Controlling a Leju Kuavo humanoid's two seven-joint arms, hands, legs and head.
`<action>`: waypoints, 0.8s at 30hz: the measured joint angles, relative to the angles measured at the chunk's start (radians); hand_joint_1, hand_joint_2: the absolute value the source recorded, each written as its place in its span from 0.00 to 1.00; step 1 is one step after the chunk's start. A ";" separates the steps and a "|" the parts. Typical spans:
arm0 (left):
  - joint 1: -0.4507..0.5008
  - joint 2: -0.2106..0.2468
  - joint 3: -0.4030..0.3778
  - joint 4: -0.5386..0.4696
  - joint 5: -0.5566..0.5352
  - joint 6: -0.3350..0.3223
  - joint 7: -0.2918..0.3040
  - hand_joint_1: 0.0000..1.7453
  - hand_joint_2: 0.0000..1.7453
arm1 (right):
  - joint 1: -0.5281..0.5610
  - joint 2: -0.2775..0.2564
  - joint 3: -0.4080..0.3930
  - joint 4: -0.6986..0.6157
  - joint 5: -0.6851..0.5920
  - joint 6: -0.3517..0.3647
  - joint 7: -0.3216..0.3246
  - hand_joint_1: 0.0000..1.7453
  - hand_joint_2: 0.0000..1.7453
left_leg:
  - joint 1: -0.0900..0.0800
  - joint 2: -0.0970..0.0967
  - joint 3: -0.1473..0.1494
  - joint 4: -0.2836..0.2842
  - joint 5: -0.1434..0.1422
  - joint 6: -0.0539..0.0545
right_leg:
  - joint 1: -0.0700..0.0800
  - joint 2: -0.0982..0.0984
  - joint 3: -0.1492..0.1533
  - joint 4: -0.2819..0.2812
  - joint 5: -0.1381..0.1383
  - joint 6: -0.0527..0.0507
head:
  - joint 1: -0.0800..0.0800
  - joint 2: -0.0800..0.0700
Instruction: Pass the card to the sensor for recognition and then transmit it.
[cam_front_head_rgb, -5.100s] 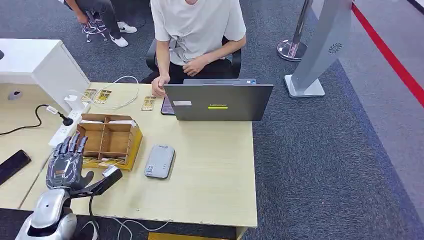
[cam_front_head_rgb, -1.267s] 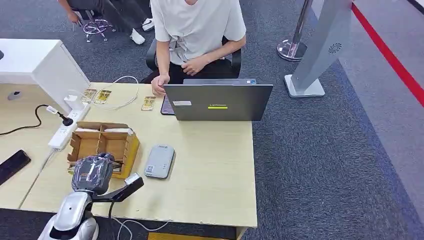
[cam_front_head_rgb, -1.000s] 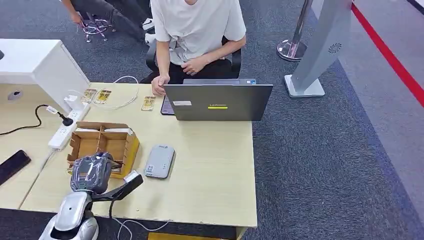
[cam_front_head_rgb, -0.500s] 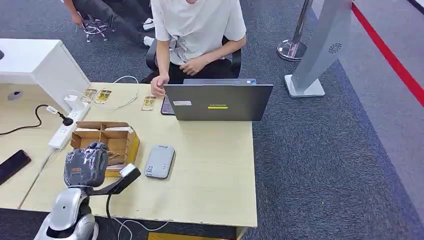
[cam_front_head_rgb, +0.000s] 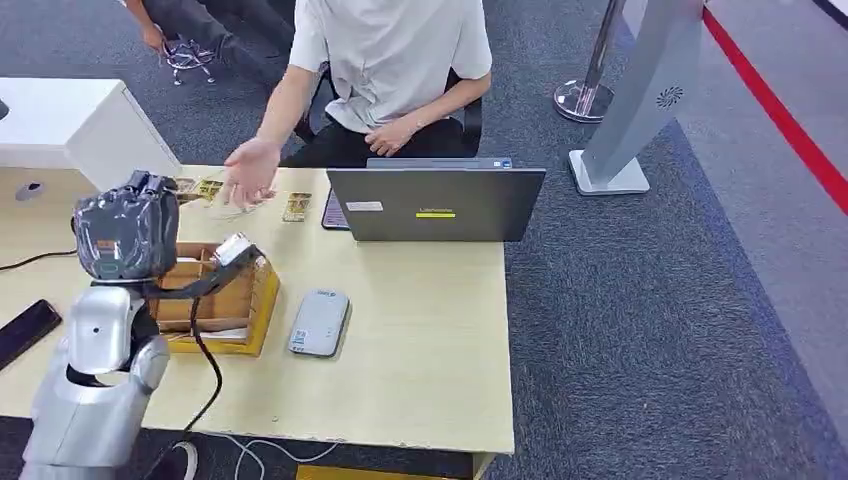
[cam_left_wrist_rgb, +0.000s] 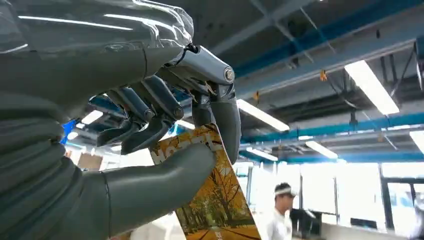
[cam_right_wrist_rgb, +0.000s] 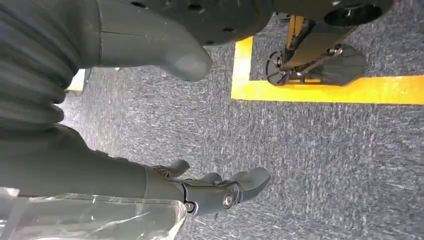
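My left hand (cam_front_head_rgb: 125, 235), wrapped in clear plastic, is raised above the far left of the wooden table (cam_front_head_rgb: 420, 340). In the left wrist view the left hand (cam_left_wrist_rgb: 150, 135) pinches a card (cam_left_wrist_rgb: 217, 205) with a yellow autumn-tree picture between thumb and fingers. The grey sensor (cam_front_head_rgb: 319, 322) lies flat on the table to the right of the hand, apart from it. A seated person holds an open hand (cam_front_head_rgb: 250, 172) out just beyond my left hand. My right hand (cam_right_wrist_rgb: 210, 192) hangs over grey carpet with its fingers apart and nothing in it.
A cardboard divider box (cam_front_head_rgb: 222, 295) sits below my left hand. An open laptop (cam_front_head_rgb: 435, 203) stands in front of the person. More cards (cam_front_head_rgb: 297, 206), a power strip (cam_front_head_rgb: 125, 268) and a black phone (cam_front_head_rgb: 25, 330) lie on the table. A white cabinet (cam_front_head_rgb: 70, 125) stands at far left.
My left hand has risen from the table's near edge beside the box and moved up and away toward the person. The person's hand lifted off the table and now reaches out, open.
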 joint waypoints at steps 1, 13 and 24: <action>-0.021 0.003 -0.003 0.011 -0.005 0.001 0.000 1.00 1.00 | -0.001 -0.001 0.002 0.002 0.002 0.000 0.000 0.00 1.00 | 0.000 0.001 0.000 0.000 0.000 0.000 | 0.000 0.001 0.000 0.000 0.000 0.000 | 0.000 0.000; -0.385 0.008 -0.102 0.312 -0.061 -0.048 0.072 1.00 1.00 | -0.008 -0.019 0.020 0.031 0.011 0.000 0.019 0.00 1.00 | 0.000 0.000 -0.001 0.000 0.001 0.000 | 0.000 0.001 -0.001 0.000 0.001 0.000 | 0.000 0.000; -0.419 0.001 -0.134 0.388 -0.061 -0.044 0.072 0.00 1.00 | -0.008 -0.032 0.029 0.039 0.016 0.001 0.019 0.00 1.00 | 0.000 0.001 -0.001 0.000 0.001 0.000 | 0.000 0.001 -0.002 0.000 0.001 0.000 | 0.000 0.000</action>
